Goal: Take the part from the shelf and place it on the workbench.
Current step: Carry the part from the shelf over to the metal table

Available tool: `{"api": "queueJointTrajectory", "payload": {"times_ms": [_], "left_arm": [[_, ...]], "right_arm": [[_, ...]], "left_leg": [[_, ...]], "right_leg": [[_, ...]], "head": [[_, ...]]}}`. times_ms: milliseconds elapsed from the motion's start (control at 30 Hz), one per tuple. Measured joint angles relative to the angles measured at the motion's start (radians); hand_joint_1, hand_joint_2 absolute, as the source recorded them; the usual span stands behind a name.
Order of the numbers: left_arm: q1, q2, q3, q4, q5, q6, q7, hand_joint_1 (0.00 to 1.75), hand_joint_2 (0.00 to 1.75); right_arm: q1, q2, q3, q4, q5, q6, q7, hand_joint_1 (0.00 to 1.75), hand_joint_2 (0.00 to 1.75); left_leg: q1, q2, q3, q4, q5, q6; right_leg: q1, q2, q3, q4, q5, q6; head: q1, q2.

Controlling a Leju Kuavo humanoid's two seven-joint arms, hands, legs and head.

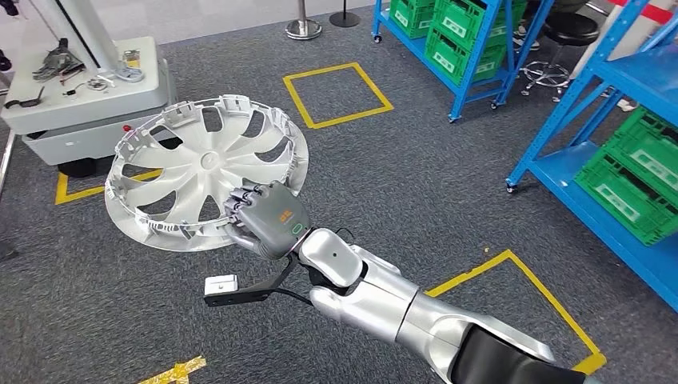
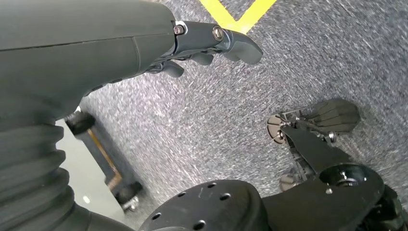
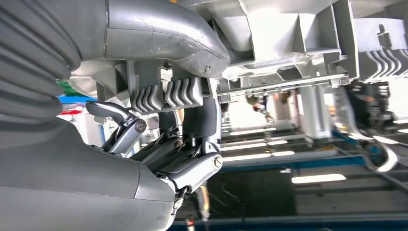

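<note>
The part is a silver wheel cover [image 1: 204, 170] with curved spokes and clips around its rim. My right hand [image 1: 265, 218] grips its near rim and holds it up over the grey carpet, tilted and facing me. In the right wrist view the cover's ribbed rim [image 3: 269, 53] fills the upper part, with my right hand [image 3: 163, 144] clasped on it, thumb on one face and fingers on the other. My left hand [image 2: 202, 45] hangs over the carpet with its fingers loosely curled and nothing in it.
A white cart [image 1: 84, 96] with small tools on top stands at the far left. Blue shelves with green crates stand at the back [image 1: 452, 32] and on the right [image 1: 632, 168]. Yellow tape squares [image 1: 336, 94] mark the carpet. A stool [image 1: 560, 48] stands between the shelves.
</note>
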Motion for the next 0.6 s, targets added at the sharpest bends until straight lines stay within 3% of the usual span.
{"api": "queueJointTrajectory", "payload": {"times_ms": [67, 133, 200, 267, 333, 367, 400, 433, 467, 533, 567, 600], "left_arm": [[0.001, 0.000, 0.000, 0.000, 0.000, 0.000, -0.001, 0.00, 1.75], [0.004, 0.002, 0.000, 0.000, 0.000, 0.000, -0.002, 0.00, 1.75], [0.007, 0.004, 0.000, 0.000, 0.000, 0.000, -0.003, 0.00, 1.75], [0.004, 0.005, 0.000, 0.000, 0.001, 0.000, -0.003, 0.00, 1.75], [0.002, 0.005, 0.000, 0.000, 0.001, 0.000, -0.004, 0.00, 1.75], [0.002, 0.005, 0.000, 0.000, 0.001, 0.000, -0.004, 0.00, 1.75], [0.003, 0.006, 0.000, 0.000, 0.001, 0.000, -0.003, 0.00, 1.75], [0.003, 0.007, 0.000, 0.000, 0.001, 0.000, -0.003, 0.00, 1.75], [0.002, 0.007, 0.000, 0.000, 0.001, 0.000, -0.003, 0.00, 1.75], [0.000, 0.007, 0.000, -0.001, 0.001, 0.000, -0.003, 0.00, 1.75], [-0.001, 0.007, 0.000, -0.001, 0.001, 0.000, -0.004, 0.00, 1.75], [0.000, 0.007, 0.000, -0.001, 0.001, 0.000, -0.004, 0.00, 1.75]], "right_arm": [[-0.001, 0.001, 0.002, 0.003, 0.000, -0.005, -0.002, 1.75, 1.75], [-0.005, 0.004, 0.004, 0.005, -0.006, -0.007, -0.006, 1.75, 1.75], [-0.011, 0.010, 0.006, 0.007, -0.015, -0.008, -0.011, 1.75, 1.75], [-0.017, 0.012, 0.008, 0.012, -0.021, -0.010, -0.013, 1.75, 1.75], [-0.021, 0.012, 0.009, 0.019, -0.025, -0.012, -0.014, 1.75, 1.75], [-0.021, 0.012, 0.010, 0.022, -0.026, -0.013, -0.014, 1.75, 1.75], [-0.022, 0.012, 0.012, 0.025, -0.027, -0.013, -0.014, 1.75, 1.75], [-0.023, 0.012, 0.014, 0.027, -0.028, -0.013, -0.014, 1.75, 1.75], [-0.024, 0.012, 0.016, 0.029, -0.029, -0.013, -0.014, 1.75, 1.75], [-0.030, 0.013, 0.019, 0.032, -0.032, -0.015, -0.014, 1.75, 1.75], [-0.033, 0.014, 0.021, 0.034, -0.033, -0.016, -0.015, 1.75, 1.75], [-0.035, 0.015, 0.023, 0.035, -0.035, -0.018, -0.015, 1.75, 1.75]], "left_leg": [[0.003, -0.022, -0.007, -0.004, 0.008, -0.014], [0.006, -0.036, -0.013, -0.013, 0.017, -0.029], [0.001, 0.009, -0.027, 0.008, 0.001, -0.036], [-0.003, 0.079, -0.070, 0.107, -0.060, -0.042], [-0.001, 0.103, -0.120, 0.235, -0.119, -0.050], [0.000, 0.106, -0.127, 0.262, -0.125, -0.053], [0.001, 0.110, -0.113, 0.249, -0.113, -0.055], [0.001, 0.120, -0.078, 0.194, -0.087, -0.056], [0.000, 0.146, -0.036, 0.120, -0.063, -0.055], [-0.005, 0.183, 0.026, 0.010, -0.033, -0.041], [-0.008, 0.189, 0.035, -0.008, -0.031, -0.032], [-0.010, 0.176, 0.034, -0.008, -0.028, -0.022]], "right_leg": [[0.004, 0.024, 0.020, -0.052, 0.014, -0.002], [0.007, 0.003, 0.020, -0.059, 0.024, -0.010], [0.004, -0.023, 0.024, -0.073, 0.034, -0.023], [0.005, -0.053, 0.024, -0.081, 0.040, -0.032], [0.008, -0.085, 0.022, -0.081, 0.040, -0.035], [0.009, -0.100, 0.021, -0.080, 0.039, -0.035], [0.009, -0.116, 0.021, -0.079, 0.039, -0.034], [0.008, -0.130, 0.021, -0.078, 0.037, -0.033], [0.009, -0.143, 0.021, -0.075, 0.035, -0.030], [0.016, -0.167, 0.019, -0.067, 0.028, -0.021], [0.019, -0.177, 0.019, -0.065, 0.027, -0.017], [0.022, -0.187, 0.020, -0.064, 0.026, -0.013]], "head": [[-0.001, 0.000], [-0.002, 0.000], [-0.005, 0.000], [-0.009, 0.000], [-0.010, 0.000], [-0.011, 0.000], [-0.011, 0.000], [-0.011, 0.000], [-0.011, 0.000], [-0.009, 0.000], [-0.007, 0.000], [-0.006, 0.000]]}}
